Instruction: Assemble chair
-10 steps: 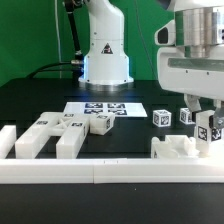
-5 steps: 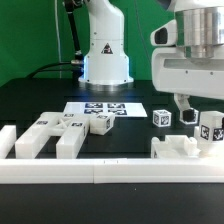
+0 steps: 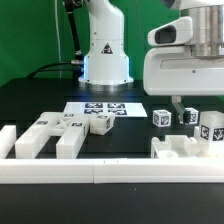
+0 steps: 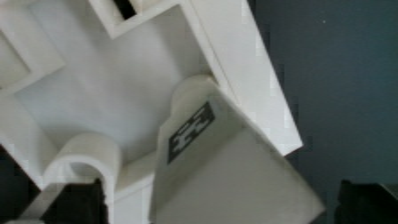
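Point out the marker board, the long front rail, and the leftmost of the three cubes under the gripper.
marker board (image 3: 93, 108): exterior view, on the printed tags near its middle.
rail (image 3: 60, 173): exterior view, on its front face, left half.
cube (image 3: 162, 117): exterior view, on its tagged front face.

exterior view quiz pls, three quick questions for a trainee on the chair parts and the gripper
1. True or false: the gripper is clamped on a tagged cube.
2. The long bars lie at: A) the exterior view's left, B) the exterior view's right, C) on top of the marker board.
3. What runs along the near edge of the table, in front of all the parts?

Key: 1 false, its jaws stand open above the parts with a white block loose between them. 2 A. 3 the white border rail.
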{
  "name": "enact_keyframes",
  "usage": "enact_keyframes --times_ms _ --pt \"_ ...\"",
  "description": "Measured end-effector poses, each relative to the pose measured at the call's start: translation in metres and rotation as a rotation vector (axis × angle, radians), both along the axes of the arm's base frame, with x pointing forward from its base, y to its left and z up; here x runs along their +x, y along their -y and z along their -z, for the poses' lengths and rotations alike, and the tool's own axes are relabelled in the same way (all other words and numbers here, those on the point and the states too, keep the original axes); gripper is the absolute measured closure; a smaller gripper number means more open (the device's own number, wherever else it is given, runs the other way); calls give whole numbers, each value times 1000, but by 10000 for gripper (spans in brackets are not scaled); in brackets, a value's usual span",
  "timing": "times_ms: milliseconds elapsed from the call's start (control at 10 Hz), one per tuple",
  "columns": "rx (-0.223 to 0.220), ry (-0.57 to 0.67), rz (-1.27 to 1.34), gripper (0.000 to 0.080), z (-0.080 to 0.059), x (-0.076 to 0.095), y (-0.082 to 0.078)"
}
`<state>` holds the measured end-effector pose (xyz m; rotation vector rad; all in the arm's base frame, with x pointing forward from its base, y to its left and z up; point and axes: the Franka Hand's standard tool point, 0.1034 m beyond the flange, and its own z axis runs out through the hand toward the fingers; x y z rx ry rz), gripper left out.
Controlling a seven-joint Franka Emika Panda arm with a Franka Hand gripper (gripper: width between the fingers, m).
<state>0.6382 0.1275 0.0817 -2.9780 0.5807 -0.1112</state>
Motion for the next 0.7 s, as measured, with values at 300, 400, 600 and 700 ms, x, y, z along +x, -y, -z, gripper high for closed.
enact_keyframes --times_ms 300,400,600,700 --pt "-30 20 -225 151 0 0 -1" --pt "-42 24 -289 151 0 0 0" --pt "-68 35 -426 151 1 0 0" --pt "-78 38 -483 151 1 0 0"
